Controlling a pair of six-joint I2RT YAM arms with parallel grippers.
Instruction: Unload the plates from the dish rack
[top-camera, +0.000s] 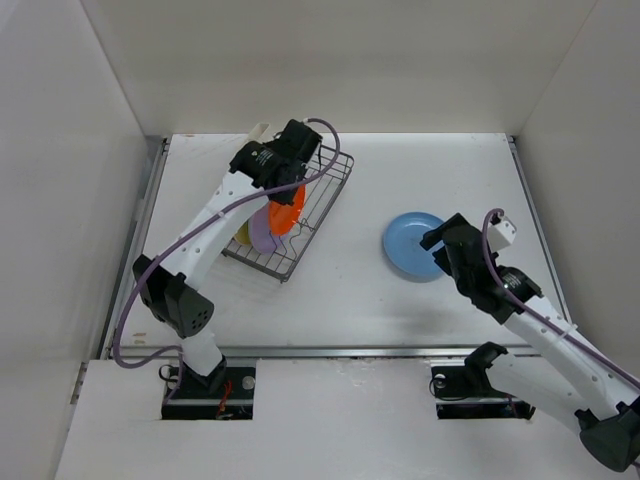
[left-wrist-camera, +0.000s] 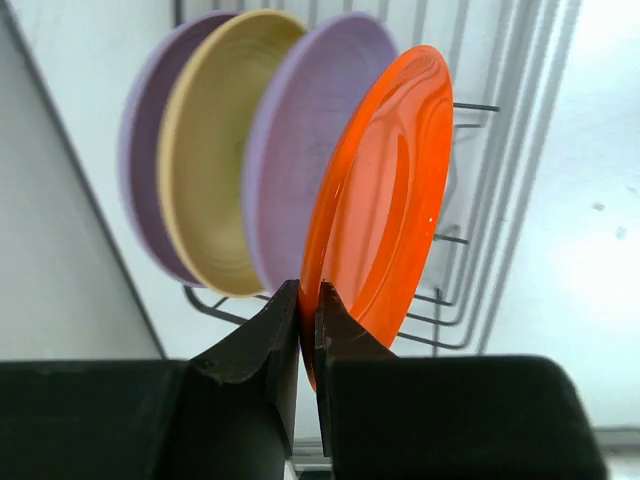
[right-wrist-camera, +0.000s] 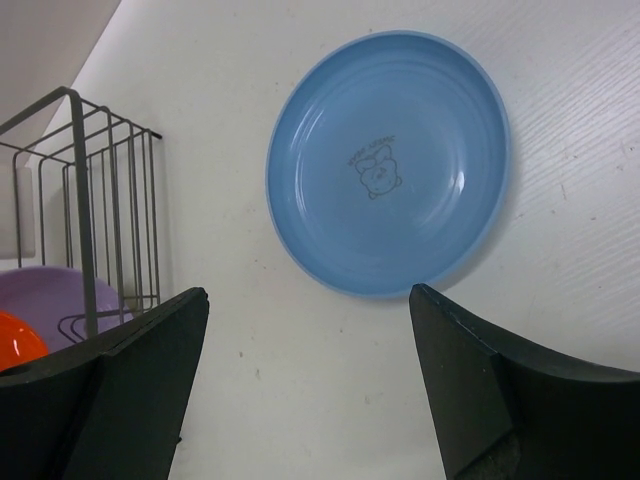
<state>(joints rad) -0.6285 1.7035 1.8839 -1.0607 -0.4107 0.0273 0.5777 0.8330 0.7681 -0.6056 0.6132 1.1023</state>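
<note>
1. Top view: the rack (top-camera: 335, 178) sits on the left half of the table (top-camera: 420, 170), tilted slantwise, with a cream holder (top-camera: 258, 132) at its far corner. The left claw (top-camera: 285, 192) holds the orange plate (top-camera: 287, 210) on edge, lifting it up out of the rack. The blue plate (top-camera: 408, 245) lies flat on the table, well apart from the rack, to its right. The right claw (top-camera: 434, 255) hangs over the blue plate's near right rim. From here I cannot tell how the right claw stands.

2. Left wrist view: the left claw's fingers are pressed together on the orange plate's rim, pinching it. The plate is upright. Behind it, in a row and also on edge, stand a lavender plate (left-wrist-camera: 300, 150), a tan plate (left-wrist-camera: 205, 150) and a second lavender plate (left-wrist-camera: 143, 150). The rack's wires show behind and below them.

3. Right wrist view: the right claw's fingers are spread wide and grip nothing. The blue plate lies beyond the fingertips, apart from them, face up with a small printed figure at its centre. The rack's corner shows at the left, with a lavender plate inside and the orange one being lifted out.
</note>
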